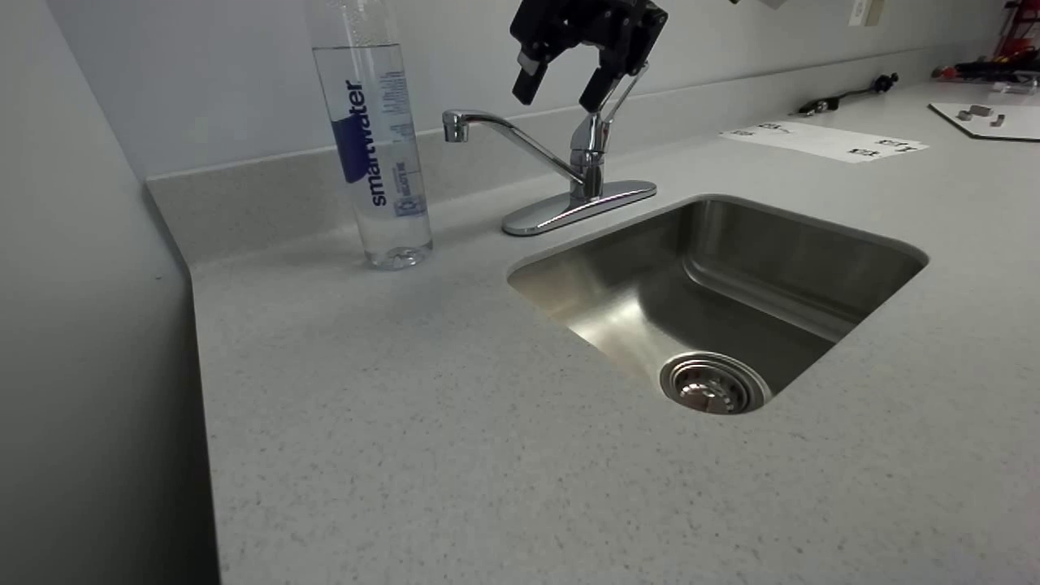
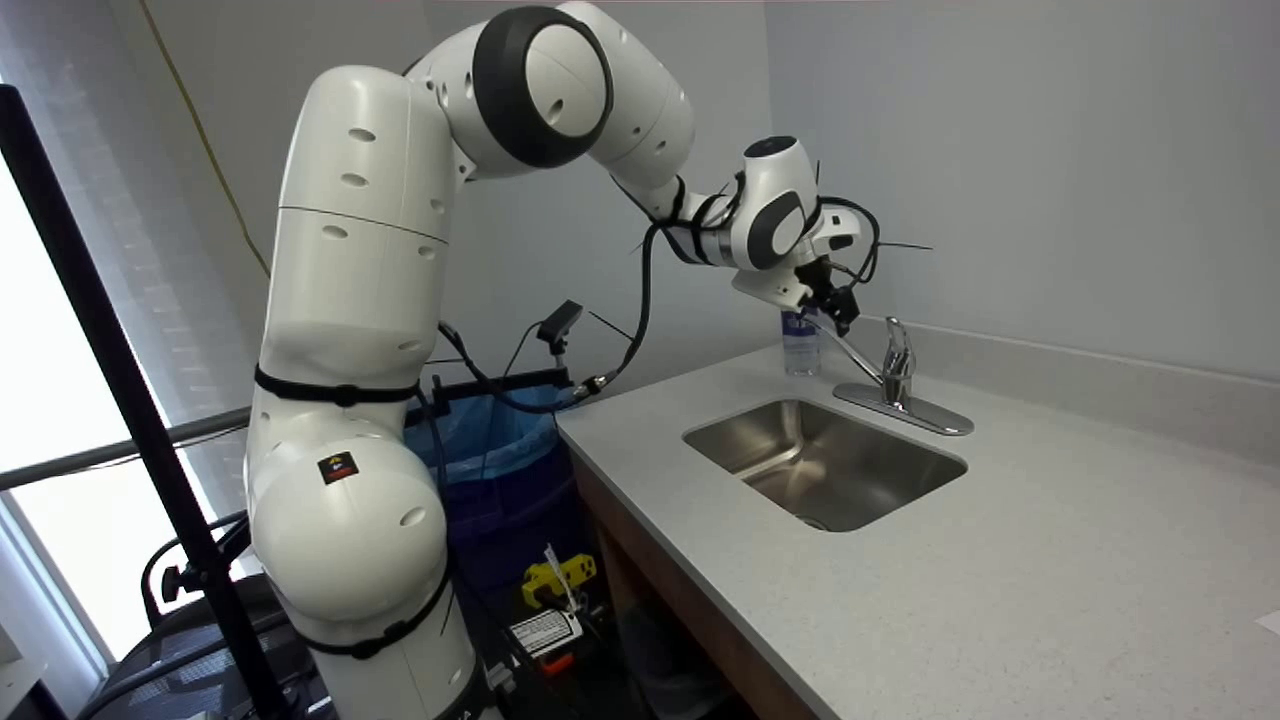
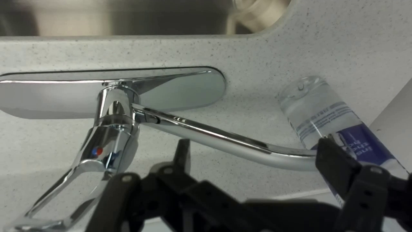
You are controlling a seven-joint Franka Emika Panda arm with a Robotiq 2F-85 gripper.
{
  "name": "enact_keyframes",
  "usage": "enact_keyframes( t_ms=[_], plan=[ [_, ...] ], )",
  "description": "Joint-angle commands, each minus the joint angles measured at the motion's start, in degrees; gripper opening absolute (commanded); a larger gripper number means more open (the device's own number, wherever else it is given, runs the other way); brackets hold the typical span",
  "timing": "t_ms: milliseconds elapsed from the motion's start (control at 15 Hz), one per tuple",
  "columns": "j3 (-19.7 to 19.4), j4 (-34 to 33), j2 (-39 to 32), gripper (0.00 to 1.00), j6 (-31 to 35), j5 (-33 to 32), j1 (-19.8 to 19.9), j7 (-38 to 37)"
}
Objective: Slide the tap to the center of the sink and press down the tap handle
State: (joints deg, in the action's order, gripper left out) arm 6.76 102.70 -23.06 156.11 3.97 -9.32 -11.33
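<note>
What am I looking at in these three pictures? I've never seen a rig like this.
The machine is a white jointed robot arm with a black two-fingered tool at its end. Two pictures are taken from outside the robot arm; the wrist view is taken from the arm itself, so the tool shows at its bottom. On the grey counter stand a chrome tap and a clear water bottle; the tap's long spout points toward the bottle. A steel sink is set into the counter beside the tap. Nothing is held: the tool's fingers stand apart.
</note>
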Motion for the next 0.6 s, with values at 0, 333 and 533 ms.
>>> enact_keyframes(
  t_ms=[0, 333, 533],
  plan=[
    [-0.75, -3.17, -2.19, 1.00, 0.64, 0.54, -0.47, -0.81],
    [-0.92, -6.59, -5.10, 1.00, 3.50, 0.95, -0.67, -1.49],
    [-1.16, -8.83, -7.51, 1.00, 5.45, 0.86, -1.26, -2.22]
  ],
)
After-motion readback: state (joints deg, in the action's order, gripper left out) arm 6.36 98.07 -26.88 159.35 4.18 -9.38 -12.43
